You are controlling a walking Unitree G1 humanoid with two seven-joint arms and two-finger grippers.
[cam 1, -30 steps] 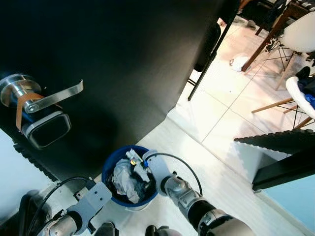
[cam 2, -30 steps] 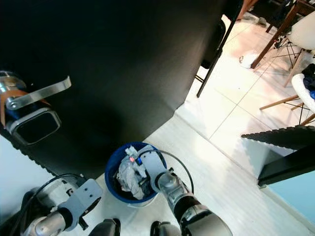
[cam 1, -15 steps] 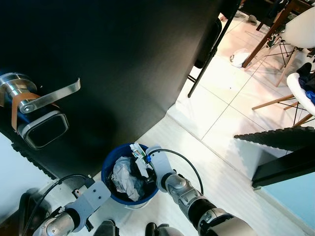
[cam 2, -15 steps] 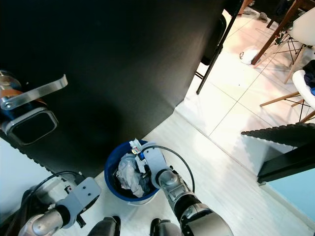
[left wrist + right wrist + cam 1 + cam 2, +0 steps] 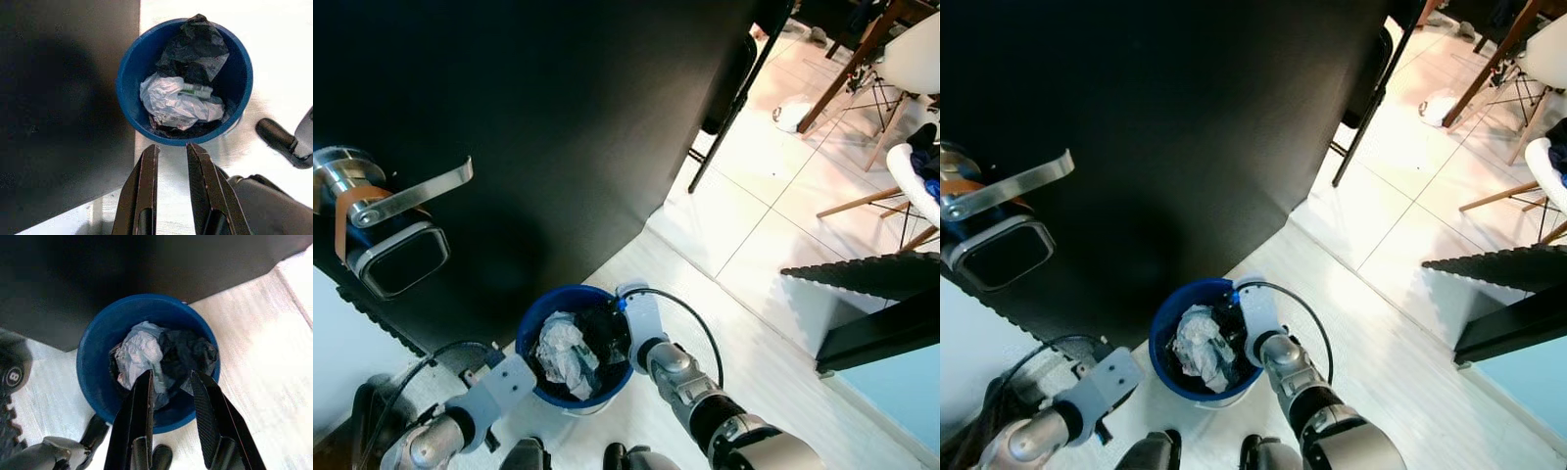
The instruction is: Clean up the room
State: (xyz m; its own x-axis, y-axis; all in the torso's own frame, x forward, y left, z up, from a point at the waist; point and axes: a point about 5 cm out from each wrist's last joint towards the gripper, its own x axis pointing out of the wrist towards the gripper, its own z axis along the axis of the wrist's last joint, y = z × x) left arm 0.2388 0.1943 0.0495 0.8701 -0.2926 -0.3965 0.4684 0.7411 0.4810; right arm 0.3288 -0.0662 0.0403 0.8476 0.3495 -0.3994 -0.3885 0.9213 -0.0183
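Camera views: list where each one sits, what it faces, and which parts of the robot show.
Left and right eye views: on the head, looking down at the blue bin beside the black door; both arms and feet show.
Left wrist view: above the bin, along the open left gripper; a foot shows.
Right wrist view: above the bin, along the open right gripper; the feet show.
Shared: every view holds the bin with crumpled white paper and a black bag.

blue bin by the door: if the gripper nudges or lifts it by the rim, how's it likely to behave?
The blue bin looks like thin plastic, so probably light and stiff enough at the rim to pinch. Its load is crumpled paper and a dark bag, likely adding little weight. On the smooth pale floor it would probably slide rather than tip.
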